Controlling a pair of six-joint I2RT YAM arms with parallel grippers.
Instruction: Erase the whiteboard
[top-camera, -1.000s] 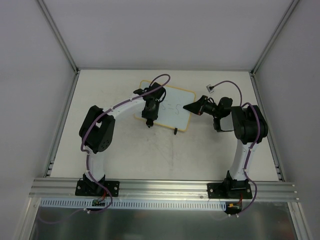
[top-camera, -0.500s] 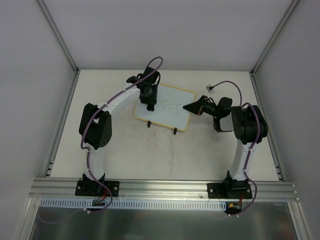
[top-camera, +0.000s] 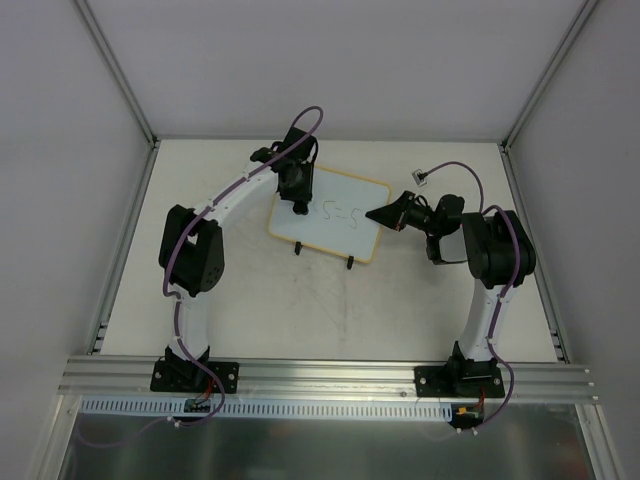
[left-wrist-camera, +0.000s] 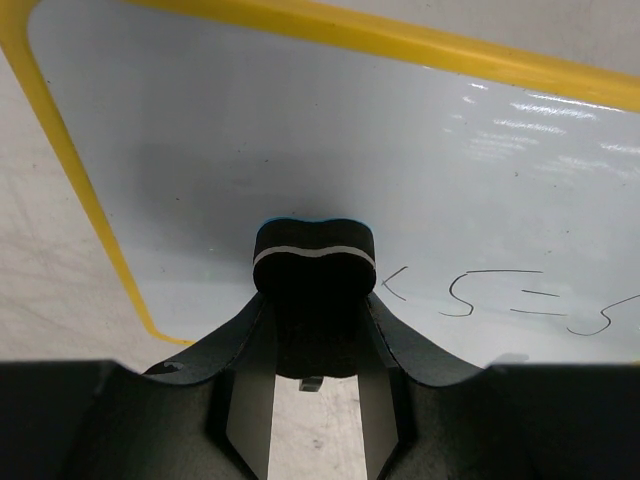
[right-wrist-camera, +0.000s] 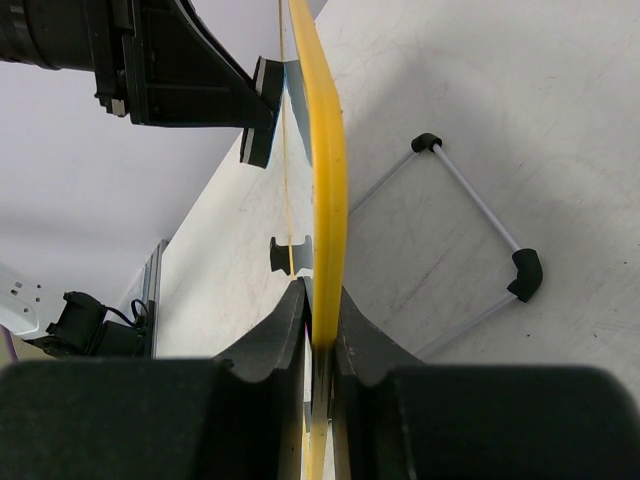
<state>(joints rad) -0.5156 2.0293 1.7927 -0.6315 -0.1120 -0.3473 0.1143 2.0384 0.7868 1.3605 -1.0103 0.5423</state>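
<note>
**Board pinched at its right edge, eraser at its far-left part**

Both arms rise from the near edge of the worktop (top-camera: 200, 300) and bend in toward the middle. The right pincer (top-camera: 378, 214) reaches in from the right, and its fingers are pressed together on the yellow frame of the whiteboard (top-camera: 335, 238), pinching that board's right edge. From the right wrist the board shows edge-on and tilted up off the worktop. A wire stand (right-wrist-camera: 480, 203) with black corner pieces lies on the surface just behind it.

The whiteboard sits a little past the centre of the worktop, skewed, with its left end farther away than its right. Dark handwriting (top-camera: 341, 212), a few S-like strokes and short dashes, runs across its middle.

Farther back, the left pincer (top-camera: 297, 203) hangs over the board's far-left part and is closed on a black eraser (left-wrist-camera: 313, 255) with a pale stripe and a blue face. That face is turned to the white surface, left of the writing. Whether it truly touches cannot be told.

On the right arm, a small pale wrist camera is held above the worktop.
</note>
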